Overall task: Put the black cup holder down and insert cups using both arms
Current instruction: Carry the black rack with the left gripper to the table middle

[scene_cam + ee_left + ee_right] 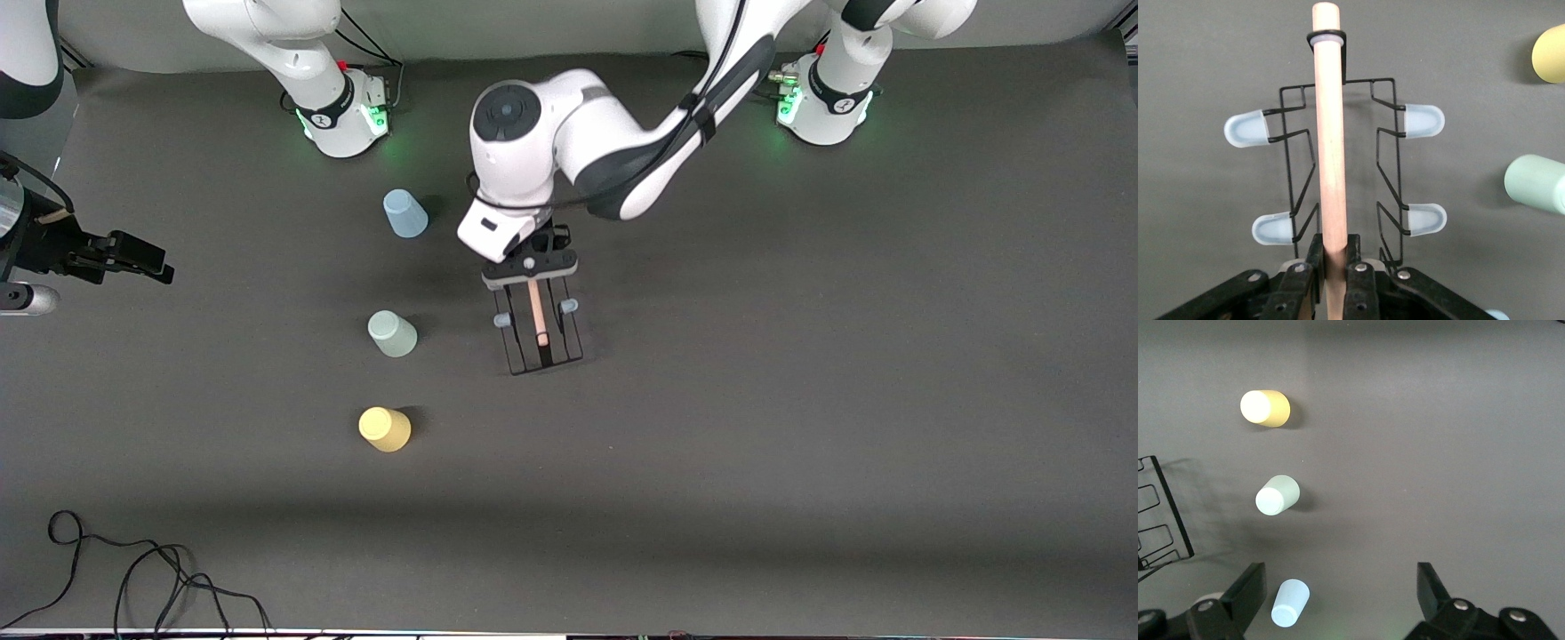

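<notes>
Left gripper [531, 277] over the rack [541, 333], mid-table; its wrist and forearm hide the rack's end toward the bases. In the left wrist view the fingers [1353, 270] are pinched on the rod [1330, 140], narrow gap, rod filling it. Whether the rack's base touches the mat or hangs just above it: cannot tell.

Rack: thin black wire, rectangular base, bent side loops. Rod is light wood, round, smooth, encircled by a wire ring just below its free end. Four pale, translucent, rounded pegs [1245, 129] show in the left wrist view; any others are hidden under the gripper. In the right wrist view only a corner of the wire base [1161, 520] shows, cut by the frame edge.

Right gripper [129, 255] at the frame edge toward the right arm's end of the table, partly cut off; arm waiting. Its fingers [1435, 590] stand wide apart, nothing between them.

Three cups in a row toward the right arm's end from the rack, all apart, all mouth-down, plain smooth plastic, tapered. Blue cup [405, 214] closest to the bases, green cup [392, 333] in the middle, yellow cup [385, 428] nearest the front camera. Blue cup is almost wholly cut off in the left wrist view.

Mat [800, 400]: dark grey, matte, faintly creased. Black cable [133, 578] looped at the near corner, running out of frame.
</notes>
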